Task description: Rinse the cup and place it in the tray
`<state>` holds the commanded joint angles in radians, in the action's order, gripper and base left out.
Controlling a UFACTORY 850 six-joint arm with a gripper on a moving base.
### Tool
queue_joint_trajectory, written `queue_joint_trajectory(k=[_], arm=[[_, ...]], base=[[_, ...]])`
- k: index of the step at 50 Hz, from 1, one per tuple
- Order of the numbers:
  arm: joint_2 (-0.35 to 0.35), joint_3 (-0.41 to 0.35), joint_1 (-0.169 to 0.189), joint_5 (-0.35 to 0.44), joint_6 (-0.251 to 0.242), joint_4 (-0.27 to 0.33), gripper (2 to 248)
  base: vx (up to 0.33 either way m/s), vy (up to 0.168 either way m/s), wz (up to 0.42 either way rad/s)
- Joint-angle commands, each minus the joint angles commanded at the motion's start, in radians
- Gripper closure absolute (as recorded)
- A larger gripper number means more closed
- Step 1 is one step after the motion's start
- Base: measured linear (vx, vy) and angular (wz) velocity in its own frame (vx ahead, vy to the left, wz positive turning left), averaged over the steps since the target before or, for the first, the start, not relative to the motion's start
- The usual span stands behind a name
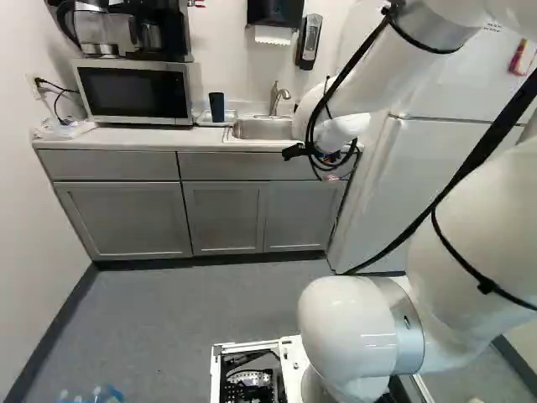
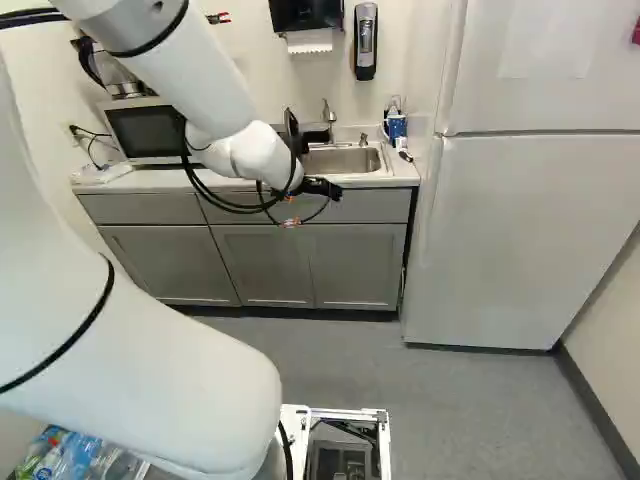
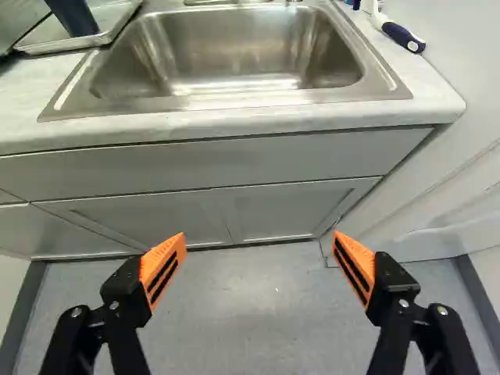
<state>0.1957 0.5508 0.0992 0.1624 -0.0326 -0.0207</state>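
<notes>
In the right base view my gripper (image 2: 322, 188) hangs in front of the counter's edge by the sink. The wrist view shows the gripper (image 3: 258, 234) open, its orange pads wide apart with nothing between them. A dark cup (image 1: 217, 107) stands on the tray (image 1: 204, 120), between microwave and sink in the left base view. Part of the same cup (image 3: 73, 16) and tray (image 3: 62, 44) shows in the wrist view, ahead of the gripper and to one side. The steel sink (image 3: 234, 55) lies ahead of the fingers; no cup shows in its basin.
A faucet (image 2: 329, 112) rises behind the sink. A microwave (image 1: 134, 91) stands on the counter beside the tray. Beyond the sink's other side are a blue container (image 2: 396, 126) and a brush (image 3: 402, 35). Grey cabinets (image 1: 222, 217) front the counter; a white refrigerator (image 2: 520, 235) stands alongside.
</notes>
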Motion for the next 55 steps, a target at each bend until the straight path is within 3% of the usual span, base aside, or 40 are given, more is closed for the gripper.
queue_joint_trajectory(k=[27, 55], arm=[[0.035, -0.195, -0.042, 0.299, 0.014, 0.009, 3], [0.062, -0.343, -0.073, 0.525, 0.024, 0.015, 3]], base=[[0.0, 0.0, 0.0], [0.0, 0.0, 0.0]])
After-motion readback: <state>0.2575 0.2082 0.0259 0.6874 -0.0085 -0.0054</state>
